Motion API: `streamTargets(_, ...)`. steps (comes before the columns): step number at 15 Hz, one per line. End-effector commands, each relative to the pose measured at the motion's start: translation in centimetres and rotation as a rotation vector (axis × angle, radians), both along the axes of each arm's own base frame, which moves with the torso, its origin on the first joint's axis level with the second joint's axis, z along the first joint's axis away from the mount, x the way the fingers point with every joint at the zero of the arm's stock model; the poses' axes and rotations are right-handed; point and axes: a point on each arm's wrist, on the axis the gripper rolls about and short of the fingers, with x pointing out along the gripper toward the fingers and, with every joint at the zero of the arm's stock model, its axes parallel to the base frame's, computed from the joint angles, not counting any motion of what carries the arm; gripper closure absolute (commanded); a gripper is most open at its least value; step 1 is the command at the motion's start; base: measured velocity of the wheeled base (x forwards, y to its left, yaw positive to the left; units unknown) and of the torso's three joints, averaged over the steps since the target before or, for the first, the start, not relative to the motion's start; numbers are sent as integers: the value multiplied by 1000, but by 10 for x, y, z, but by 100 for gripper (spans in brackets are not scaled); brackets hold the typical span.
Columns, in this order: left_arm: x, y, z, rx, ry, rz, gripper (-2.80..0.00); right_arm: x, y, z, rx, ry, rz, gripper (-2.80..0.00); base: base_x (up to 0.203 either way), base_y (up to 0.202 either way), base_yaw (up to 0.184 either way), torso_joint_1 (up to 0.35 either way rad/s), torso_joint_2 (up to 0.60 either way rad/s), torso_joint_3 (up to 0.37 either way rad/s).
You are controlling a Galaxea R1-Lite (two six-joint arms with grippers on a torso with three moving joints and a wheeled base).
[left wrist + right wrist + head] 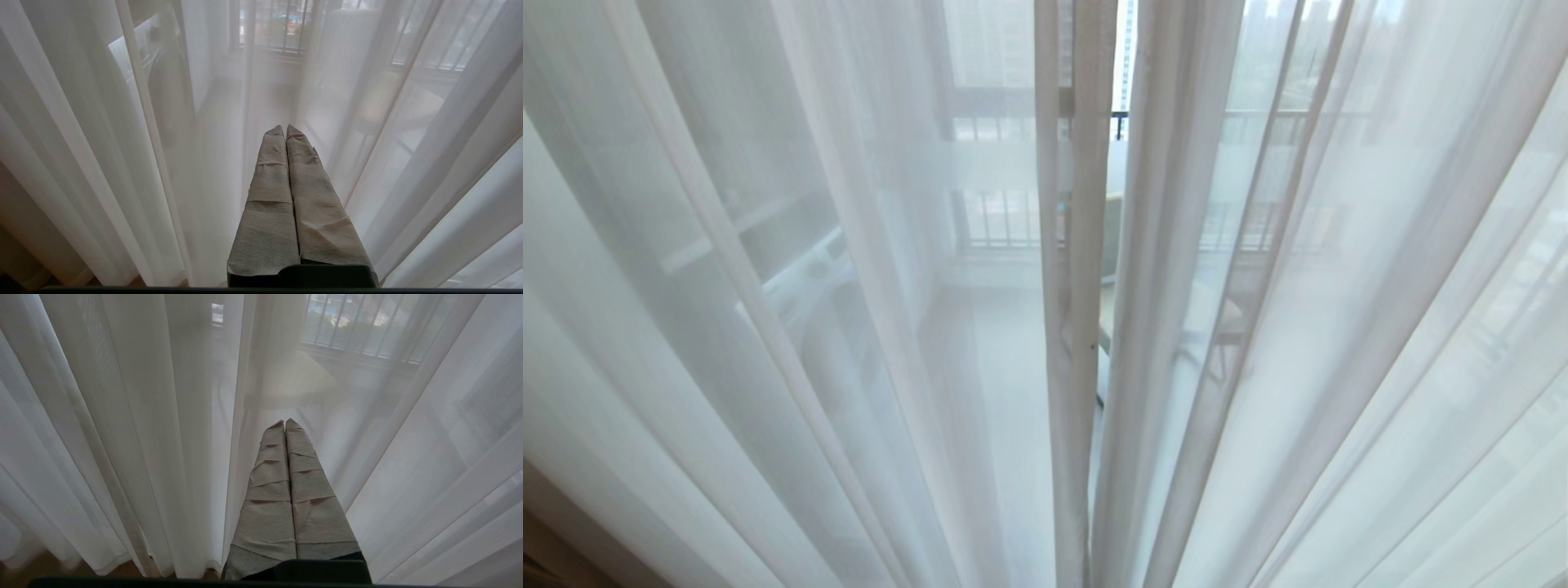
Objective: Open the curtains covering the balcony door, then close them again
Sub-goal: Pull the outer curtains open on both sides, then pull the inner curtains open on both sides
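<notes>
Hanging vertical, curtains (pixel 849 327) drawn shut

Out on the balcony, a dark railing (pixel 1241 122) with upright bars runs across the far side, and pale tower blocks (pixel 988 41) rise beyond it. On the left stands a white appliance (pixel 805 273) with a round knob on its front, seen hazily. To the right is a chair on thin legs, its pale seat blurred. The balcony floor (pixel 1005 343) is light. A strip of wooden floor (pixel 45 565) shows indoors.
</notes>
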Motion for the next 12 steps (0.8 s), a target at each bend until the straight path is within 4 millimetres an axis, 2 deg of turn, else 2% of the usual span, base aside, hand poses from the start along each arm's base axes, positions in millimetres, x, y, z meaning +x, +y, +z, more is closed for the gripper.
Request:
streamTargets(1, 0, 0, 0, 0, -1, 1, 0, 0, 0, 0, -2, 0, 0, 0, 0, 0, 0, 0, 0, 0)
streamTargets(12, 0, 0, 0, 3, -1, -3, 0, 0, 0, 0, -1, 0, 2, 0, 0, 0, 0, 0, 0, 0)
